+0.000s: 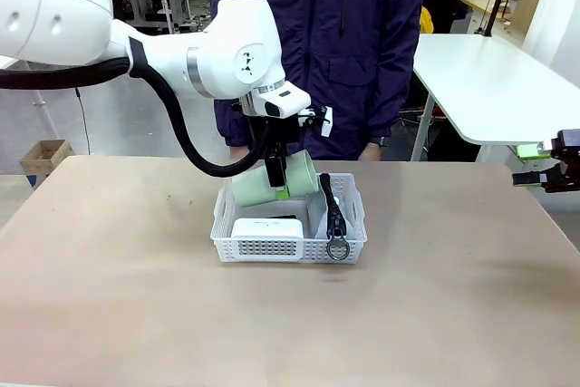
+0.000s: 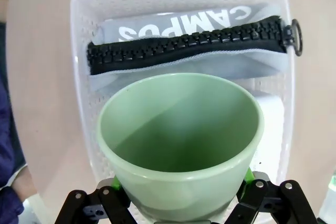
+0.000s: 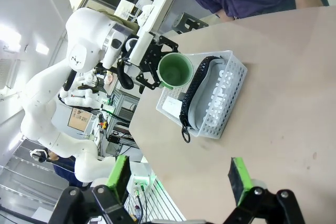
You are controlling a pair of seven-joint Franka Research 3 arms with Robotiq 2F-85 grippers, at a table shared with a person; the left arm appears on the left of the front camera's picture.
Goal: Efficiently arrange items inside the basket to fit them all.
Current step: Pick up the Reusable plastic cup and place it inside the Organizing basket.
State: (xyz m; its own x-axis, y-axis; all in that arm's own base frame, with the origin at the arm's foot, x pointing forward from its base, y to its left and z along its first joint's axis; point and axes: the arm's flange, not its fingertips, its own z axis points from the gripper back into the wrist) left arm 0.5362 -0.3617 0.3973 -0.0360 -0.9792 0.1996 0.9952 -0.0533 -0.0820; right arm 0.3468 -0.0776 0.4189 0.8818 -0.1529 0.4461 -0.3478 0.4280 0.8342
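Gripping cup (image 1: pixel 272 186) (left tool (image 1: pixel 276 189)) above basket (image 1: pixel 290 244)

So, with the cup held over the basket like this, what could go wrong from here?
1. The left end effector grips the pale green cup tilted on its side, around its body; it might slip and drop.
2. The grey pouch and the white box already fill much of the basket, so the cup may not fit and could press against them.
3. The light basket might shift if pushed.
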